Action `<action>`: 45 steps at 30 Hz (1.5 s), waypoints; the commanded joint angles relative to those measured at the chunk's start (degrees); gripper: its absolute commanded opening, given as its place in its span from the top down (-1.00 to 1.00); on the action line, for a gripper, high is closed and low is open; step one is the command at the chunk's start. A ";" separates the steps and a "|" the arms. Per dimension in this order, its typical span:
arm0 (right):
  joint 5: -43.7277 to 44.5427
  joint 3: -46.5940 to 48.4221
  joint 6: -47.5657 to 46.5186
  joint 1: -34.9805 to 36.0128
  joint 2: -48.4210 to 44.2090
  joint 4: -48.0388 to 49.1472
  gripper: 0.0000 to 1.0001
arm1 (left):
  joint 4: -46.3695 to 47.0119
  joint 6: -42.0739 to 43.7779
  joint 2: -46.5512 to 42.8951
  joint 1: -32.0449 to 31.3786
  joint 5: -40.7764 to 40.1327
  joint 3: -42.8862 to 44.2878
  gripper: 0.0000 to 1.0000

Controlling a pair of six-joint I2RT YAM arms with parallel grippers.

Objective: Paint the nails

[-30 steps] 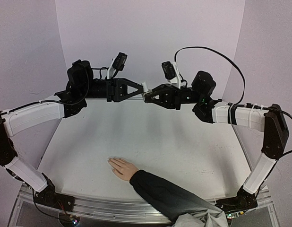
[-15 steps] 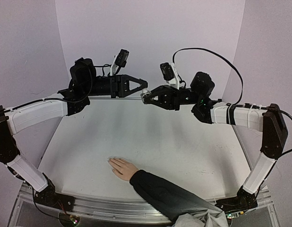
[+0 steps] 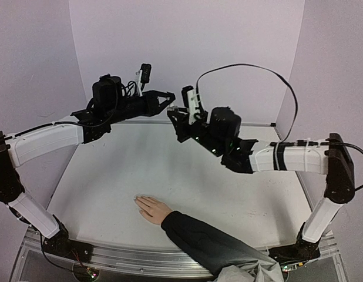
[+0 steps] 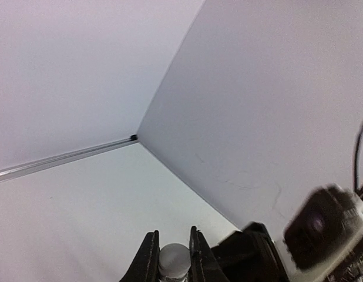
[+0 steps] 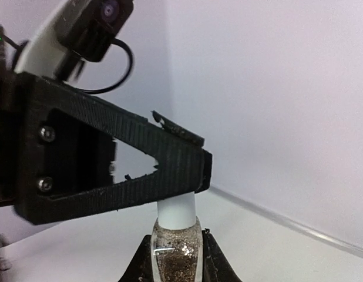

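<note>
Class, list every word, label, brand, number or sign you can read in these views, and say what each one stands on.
No text can be read in any view.
The glitter bottle shows no label.
Its white cap is plain.
The table bears no printed marks.

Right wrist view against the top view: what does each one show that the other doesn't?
Only the right wrist view plainly shows the small glass bottle with glittery contents, pinched in the right hand, and its white cap gripped by the left hand. Only the top view shows the person's hand lying flat on the table, its dark sleeve, its nails too small to make out, and both arms whole. Both show the two robot hands meeting tip to tip.
</note>
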 commanded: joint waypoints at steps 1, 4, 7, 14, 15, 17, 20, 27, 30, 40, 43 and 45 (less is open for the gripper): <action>52.02 6.63 -27.67 1.42 8.90 17.19 1.00 | -10.15 -1.92 1.49 -2.65 -9.70 4.41 1.00; 43.74 8.24 -25.32 1.79 8.94 14.30 1.00 | -11.28 -2.11 2.82 -2.65 -9.08 6.20 1.00; 34.00 6.04 -20.37 1.54 5.78 12.09 1.00 | -11.52 -2.13 2.76 -2.44 -7.68 6.68 1.00; -7.86 3.17 -8.77 -4.80 -2.23 -2.94 1.00 | -11.48 -4.08 0.67 0.90 5.02 7.00 0.06; -14.33 3.02 -7.35 -6.18 -2.94 -4.68 1.00 | -11.44 -4.17 0.13 1.44 7.09 7.02 -0.07; -24.46 1.98 -4.45 -8.97 -4.99 -6.06 1.00 | -11.35 -3.30 -0.98 2.30 10.81 6.99 -0.29; -40.08 0.65 2.89 -13.41 -6.57 -6.21 1.00 | -10.82 -1.51 -2.89 3.37 16.00 6.36 -0.48; -72.56 4.20 18.48 -17.36 -3.49 -0.96 1.00 | 3.71 -8.03 -2.19 4.12 31.99 2.77 -0.58; -74.78 2.73 26.36 -17.31 -3.14 9.41 1.00 | 8.16 -10.74 -1.17 4.03 31.48 1.53 -0.54; -74.11 4.74 31.25 -17.18 0.73 13.55 1.00 | 11.33 -9.77 3.38 0.43 33.78 5.86 -0.23; -73.65 4.77 31.25 -17.18 1.22 13.82 1.00 | 11.33 -8.56 4.04 -0.07 33.68 6.31 -0.08; -73.62 4.68 31.14 -17.22 1.61 13.98 1.00 | 11.33 -7.81 4.14 -0.34 33.05 6.07 0.07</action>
